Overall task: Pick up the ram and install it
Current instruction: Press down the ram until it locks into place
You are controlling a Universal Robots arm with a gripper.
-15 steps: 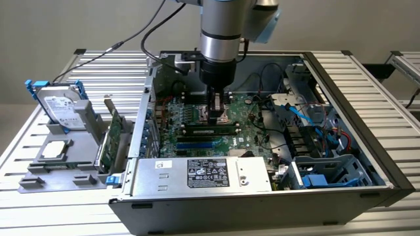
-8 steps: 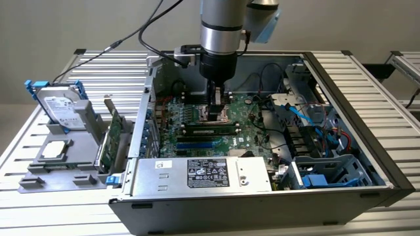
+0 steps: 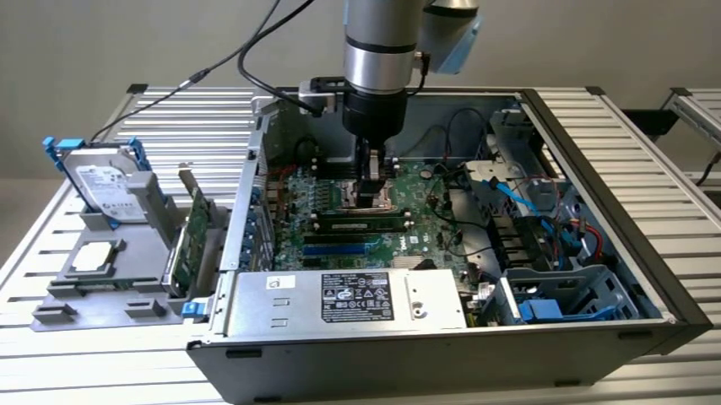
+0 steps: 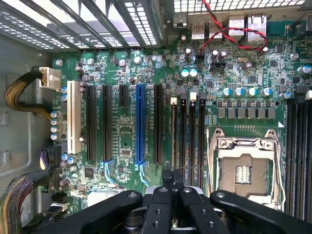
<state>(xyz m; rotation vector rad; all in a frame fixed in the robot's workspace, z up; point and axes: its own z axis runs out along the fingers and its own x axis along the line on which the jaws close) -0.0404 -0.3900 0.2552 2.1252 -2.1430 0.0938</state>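
We judged the seating step in hand: the ram (image 3: 360,224) stood edge-up in the memory slot (image 4: 174,131) beside the CPU socket (image 4: 243,170), inside the computer case (image 3: 631,253). The gripper (image 4: 171,178) hung just over it with its fingers drawn together, though we could not tell whether they touched the stick. Finishing, we judged, called for straight, even downward pressure until the end clips latched.

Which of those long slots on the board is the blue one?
The blue slot stands between two black slots; the white slot lies further out.
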